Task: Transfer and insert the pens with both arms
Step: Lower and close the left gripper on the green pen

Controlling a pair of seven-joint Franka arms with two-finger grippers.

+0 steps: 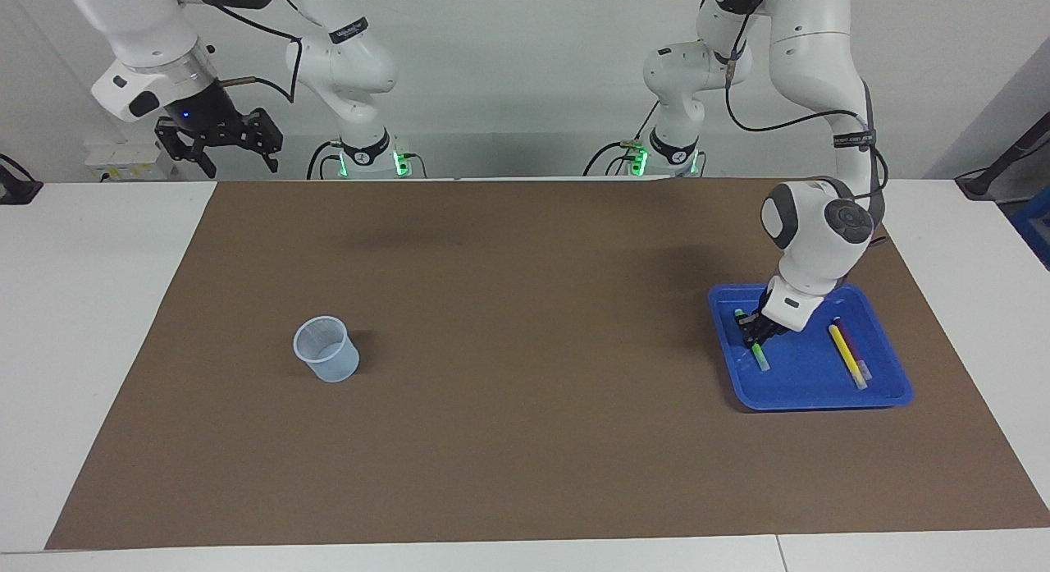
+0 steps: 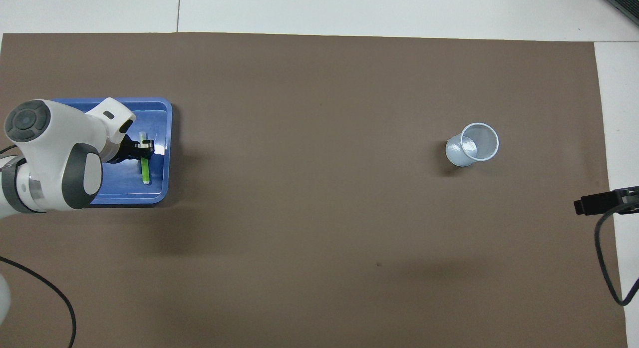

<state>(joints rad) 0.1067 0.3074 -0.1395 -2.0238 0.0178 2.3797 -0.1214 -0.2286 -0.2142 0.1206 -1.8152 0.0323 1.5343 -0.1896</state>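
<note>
Fingers of the left gripper (image 1: 753, 331) are clamping the green pen (image 1: 758, 354), which is lying in the blue tray (image 1: 820, 395) beside the yellow pen (image 1: 843, 350) and purple pen (image 1: 845, 332). The right gripper (image 1: 218, 145) is waiting, spread wide, above the table's right-arm end, well apart from the cup (image 1: 326, 350).

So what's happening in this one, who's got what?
The left gripper is down in the blue tray at the left arm's end of the table, shut on the green pen, which lies on the tray floor. The yellow pen and purple pen lie side by side in the same tray, untouched. The right gripper waits open, raised near its base. The clear plastic cup stands empty on the brown mat.
</note>
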